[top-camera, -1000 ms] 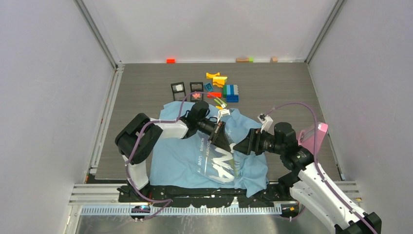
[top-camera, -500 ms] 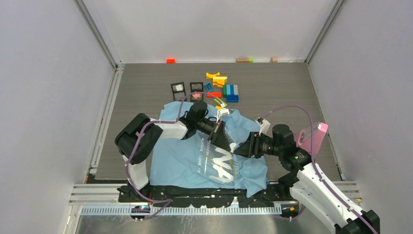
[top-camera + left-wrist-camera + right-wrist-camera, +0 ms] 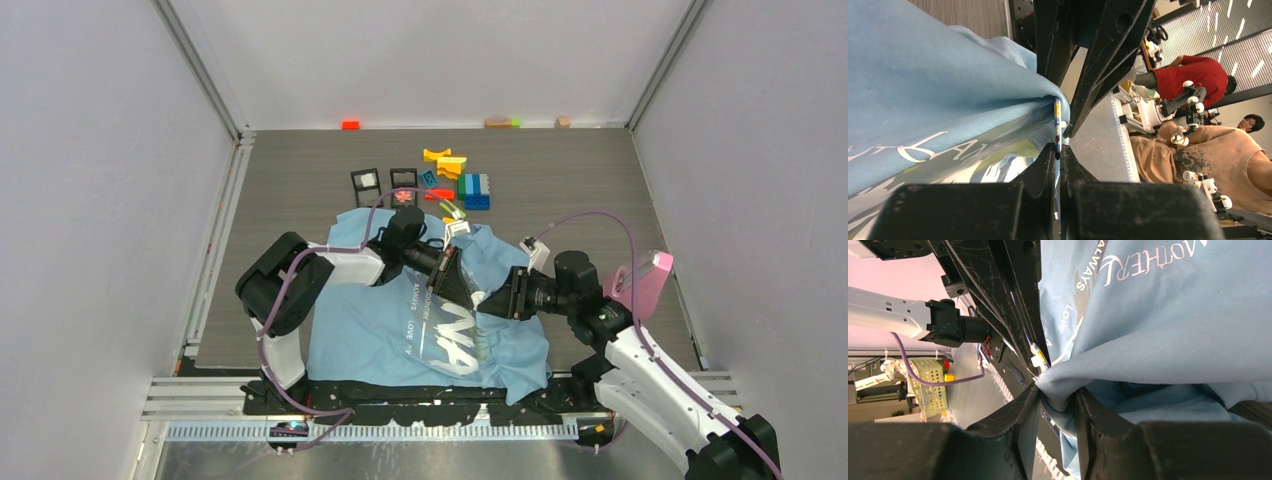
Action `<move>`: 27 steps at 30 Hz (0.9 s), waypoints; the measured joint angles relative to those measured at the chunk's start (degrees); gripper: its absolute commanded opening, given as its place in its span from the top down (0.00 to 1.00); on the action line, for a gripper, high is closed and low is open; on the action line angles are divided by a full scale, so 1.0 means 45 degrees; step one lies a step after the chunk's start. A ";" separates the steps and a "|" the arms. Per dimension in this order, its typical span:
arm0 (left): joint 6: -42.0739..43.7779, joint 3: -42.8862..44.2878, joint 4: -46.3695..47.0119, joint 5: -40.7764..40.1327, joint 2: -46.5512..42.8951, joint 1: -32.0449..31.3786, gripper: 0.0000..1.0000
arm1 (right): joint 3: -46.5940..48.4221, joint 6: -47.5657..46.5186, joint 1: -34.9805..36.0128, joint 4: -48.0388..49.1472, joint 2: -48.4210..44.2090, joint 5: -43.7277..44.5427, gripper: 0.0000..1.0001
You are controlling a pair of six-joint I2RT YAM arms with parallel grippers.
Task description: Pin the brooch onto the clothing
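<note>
Along the near edge of the table (image 3: pixel 290 180) the light blue T-shirt (image 3: pixel 375 335) lies spread. My left pincer (image 3: pixel 1058 150) is clamped tight on the thin brooch, and my right pincer (image 3: pixel 1055 391), partly closed, squeezes bunched cloth just beside it. Past the shirt's far edge a red block (image 3: pixel 404 197) rests on the table, apart from both pincers

the left tool (image 3: pixel 1058 150), jaws closed, pinches the brooch.
</note>
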 measured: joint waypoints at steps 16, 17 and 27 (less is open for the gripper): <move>0.0107 -0.0199 -0.0005 -0.0136 0.0000 0.0078 1.00 | 0.0306 0.0442 0.0073 0.0010 0.0937 -0.0131 0.85; 0.0112 -0.0199 -0.0005 -0.0165 0.0000 0.0087 1.00 | 0.0384 0.0471 0.0073 -0.0087 0.1001 -0.0058 0.85; 0.0379 -0.0204 -0.0029 -0.0748 0.0000 0.0117 1.00 | 0.0763 0.1112 0.0185 -0.0612 0.1379 0.1112 0.89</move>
